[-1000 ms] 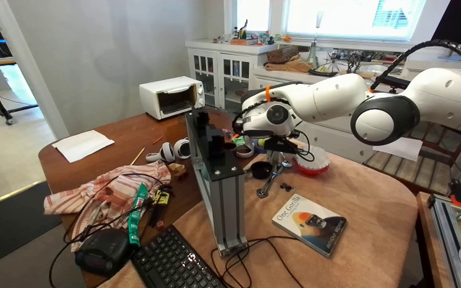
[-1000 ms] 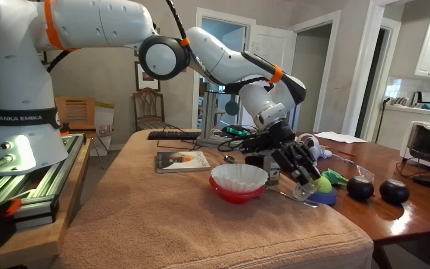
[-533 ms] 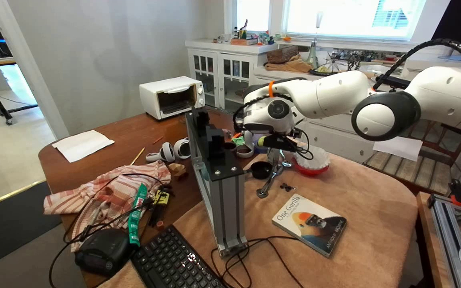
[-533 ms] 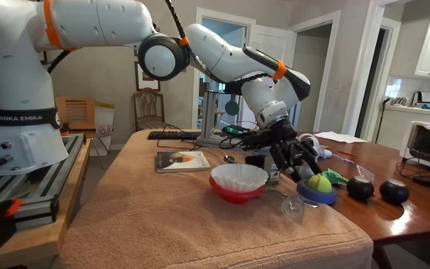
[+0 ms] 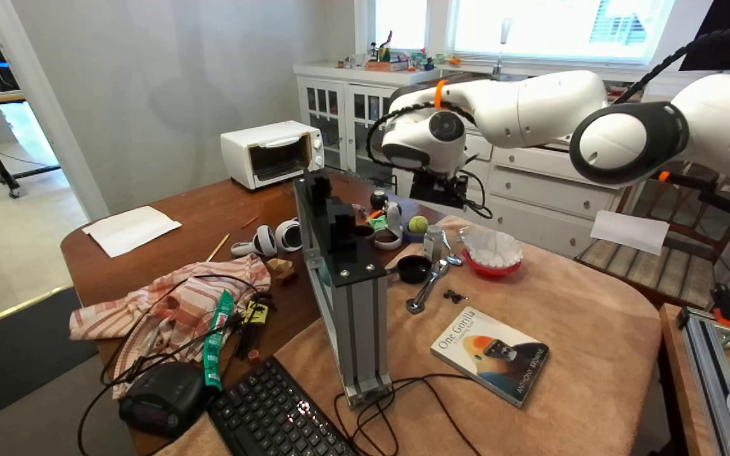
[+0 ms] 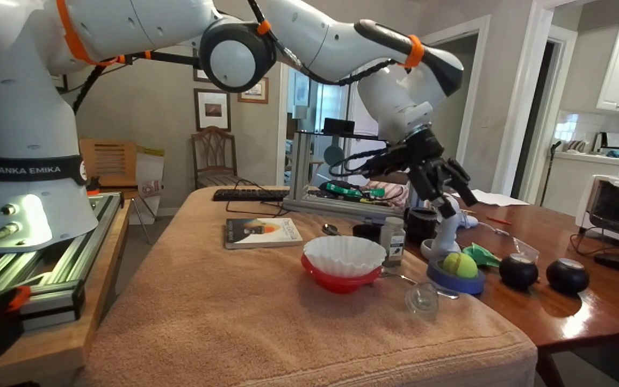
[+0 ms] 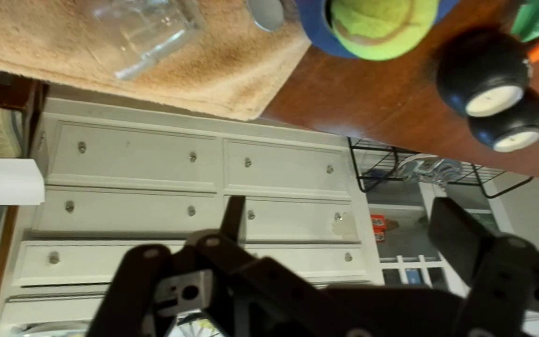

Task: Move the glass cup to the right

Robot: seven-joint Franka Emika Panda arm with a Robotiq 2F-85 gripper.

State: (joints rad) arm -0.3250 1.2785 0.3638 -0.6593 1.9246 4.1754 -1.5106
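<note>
1. In an exterior view, book (image 6: 262,233) lay left of the red bowl (image 6: 340,282), slightly behind.
2. Glass cup (image 6: 422,300) was on the towel (image 6: 234,328), front-right of the bowl, near but apart.
3. I held my gripper (image 6: 458,207) up and right of the bowl, jaws spread.
4. Black pots (image 6: 519,272) stood well right of the bowl.

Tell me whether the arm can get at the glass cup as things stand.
Probably yes: the gripper hangs open, higher than the glass cup on the towel, and nothing shows covering the cup. The metal utensil and blue ring sit close by, so descending from above looks best.
</note>
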